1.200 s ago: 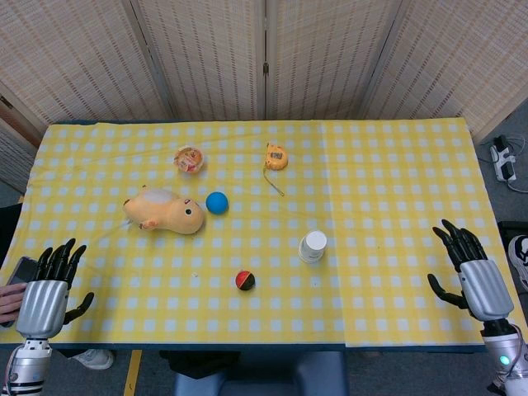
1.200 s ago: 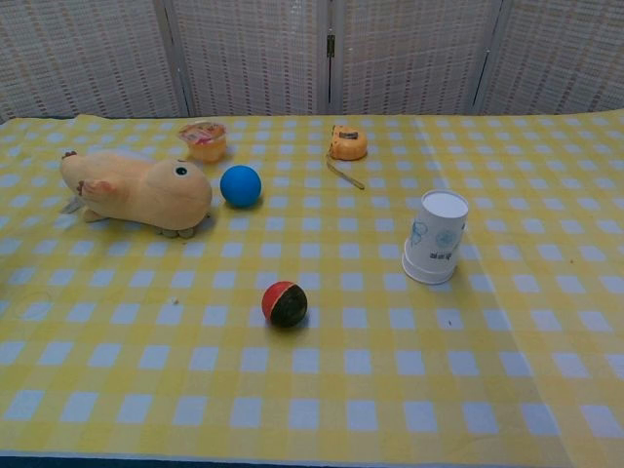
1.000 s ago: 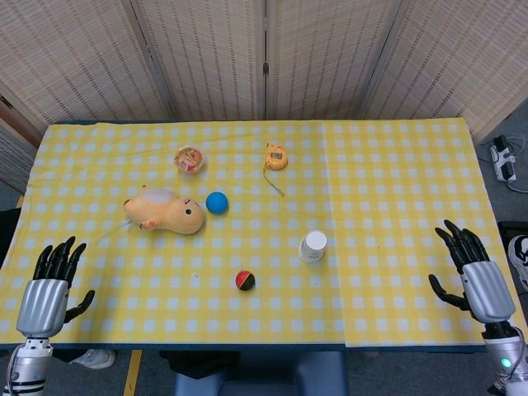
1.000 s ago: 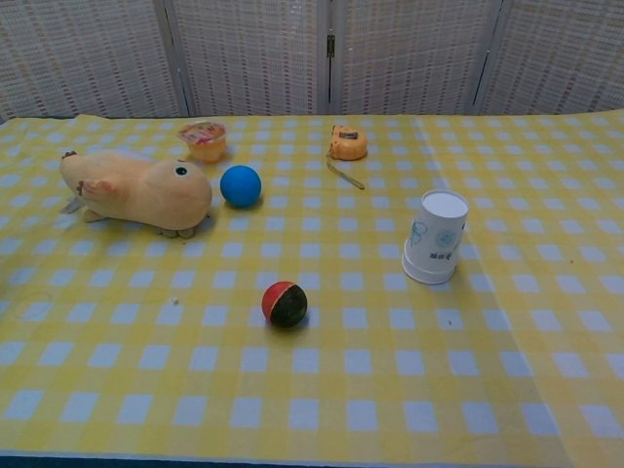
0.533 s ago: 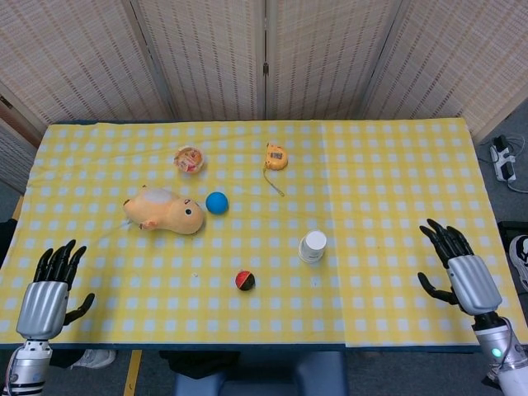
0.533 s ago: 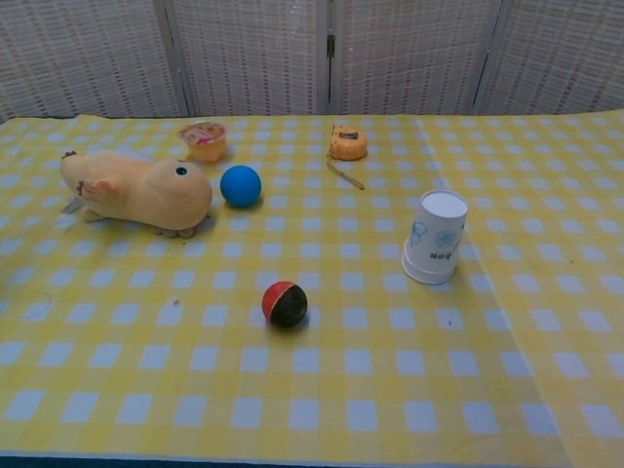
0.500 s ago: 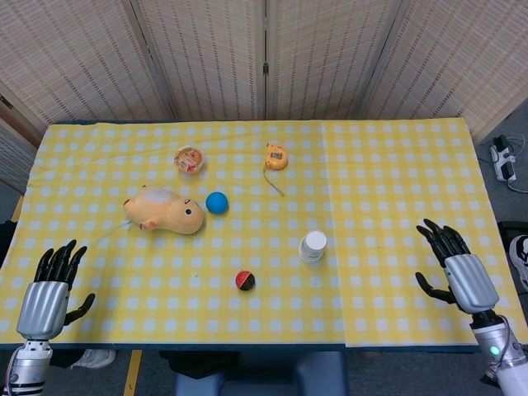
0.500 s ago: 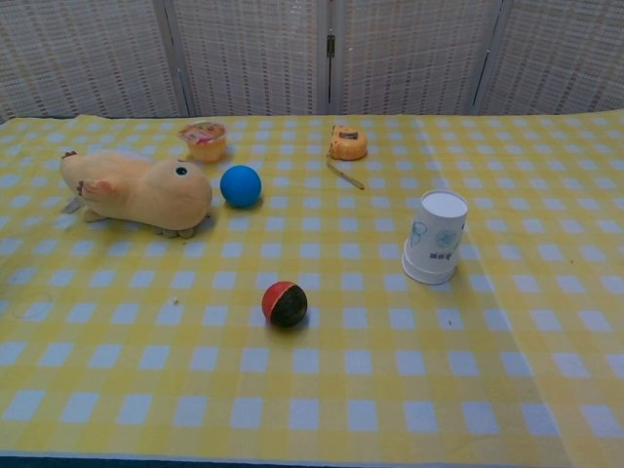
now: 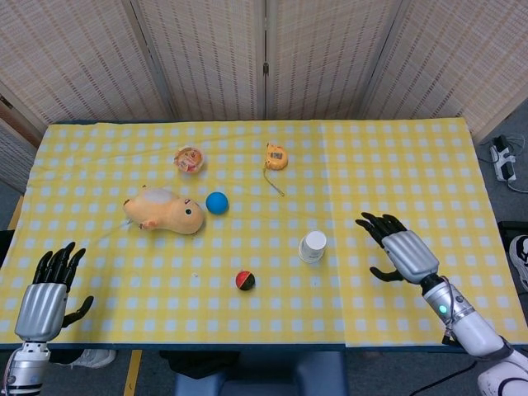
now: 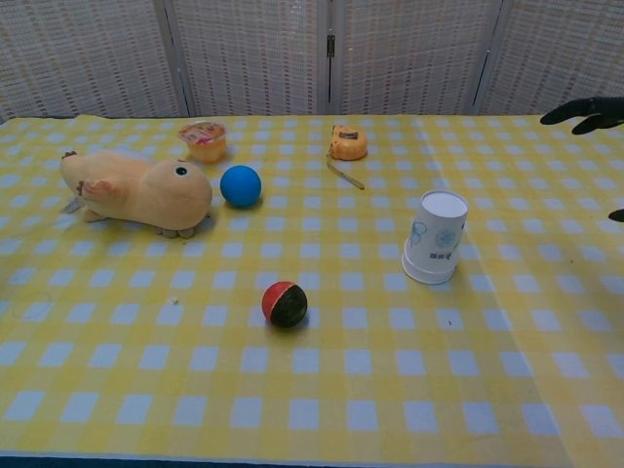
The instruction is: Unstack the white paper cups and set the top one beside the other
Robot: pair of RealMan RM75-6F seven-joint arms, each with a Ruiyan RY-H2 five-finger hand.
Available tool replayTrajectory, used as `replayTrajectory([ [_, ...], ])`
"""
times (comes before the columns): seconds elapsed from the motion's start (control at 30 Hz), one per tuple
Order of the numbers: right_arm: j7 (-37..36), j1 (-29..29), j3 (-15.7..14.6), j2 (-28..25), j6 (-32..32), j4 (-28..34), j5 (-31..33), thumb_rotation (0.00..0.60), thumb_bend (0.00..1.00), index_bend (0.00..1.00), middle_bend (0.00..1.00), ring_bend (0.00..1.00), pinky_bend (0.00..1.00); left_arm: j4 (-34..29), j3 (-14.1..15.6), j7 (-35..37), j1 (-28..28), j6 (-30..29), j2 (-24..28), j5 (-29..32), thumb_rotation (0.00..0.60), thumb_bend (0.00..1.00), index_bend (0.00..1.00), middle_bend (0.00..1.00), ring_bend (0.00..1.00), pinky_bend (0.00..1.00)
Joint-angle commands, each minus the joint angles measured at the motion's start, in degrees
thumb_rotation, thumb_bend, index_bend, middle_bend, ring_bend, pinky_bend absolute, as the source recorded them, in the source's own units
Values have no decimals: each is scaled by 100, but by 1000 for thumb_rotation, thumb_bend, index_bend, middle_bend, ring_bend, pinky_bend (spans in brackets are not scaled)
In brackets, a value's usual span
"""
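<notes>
The right robot hand (image 9: 404, 252) is recorded well inward of its earlier station at the table's near right edge; it is now held over the yellow checked table (image 9: 396, 165), to the right of the white paper cups (image 9: 313, 246) and apart from them. Its fingers are spread and nothing is held. The left robot hand (image 9: 45, 297) is unchanged at the near left corner, far to the left of the cups, fingers apart and empty. The cups and all other items are found unmoved. In the chest view only dark fingertips (image 10: 583, 109) of the right robot hand are seen at the right frame edge; the rest is cut off, and the left robot hand is not shown there. The cups (image 10: 435, 237) are stood upside down, wide rim on the cloth, closed base upward, long axis near vertical; the division between the stacked cups can be made out near the bottom. To the left of the cups are noted a red and black ball (image 9: 245, 280), a blue ball (image 9: 217, 202), a plush toy (image 9: 163, 211), a small snack cup (image 9: 190, 158) and an orange tape measure (image 9: 276, 156).
</notes>
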State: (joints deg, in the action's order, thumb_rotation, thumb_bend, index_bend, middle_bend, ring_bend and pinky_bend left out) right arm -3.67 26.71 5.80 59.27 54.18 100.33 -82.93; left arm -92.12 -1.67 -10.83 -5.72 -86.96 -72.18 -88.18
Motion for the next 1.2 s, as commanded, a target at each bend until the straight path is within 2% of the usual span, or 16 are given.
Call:
replayTrajectory([
  [0.03,348,483,224,182,-607,67,615,600,315,122,57,91,55,29,8,30,3,22,-7,18,600,335,49,44,70,0],
  [0.37,881,1172,364,547,-1329,-75,1589,600,315,159,62,86,55,90,29,109,33,72,8,94,600,335,42,44,69,0],
  [0.57,1117,1501,329,671,-1627,-175,2121,600,315,168,67,89,55,111,32,118,19,140,2,132,600,335,41,44,66,0],
  [0.9,1358,1932,227,810,-1859,-311,2709,600,320,184,68,93,55,88,31,77,3,194,10,163,600,335,39,44,61,0],
  [1.2,1424,2211,143,941,-1920,-445,3082,600,396,210,73,94,55,109,29,93,-2,227,5,193,600,335,39,44,60,0],
])
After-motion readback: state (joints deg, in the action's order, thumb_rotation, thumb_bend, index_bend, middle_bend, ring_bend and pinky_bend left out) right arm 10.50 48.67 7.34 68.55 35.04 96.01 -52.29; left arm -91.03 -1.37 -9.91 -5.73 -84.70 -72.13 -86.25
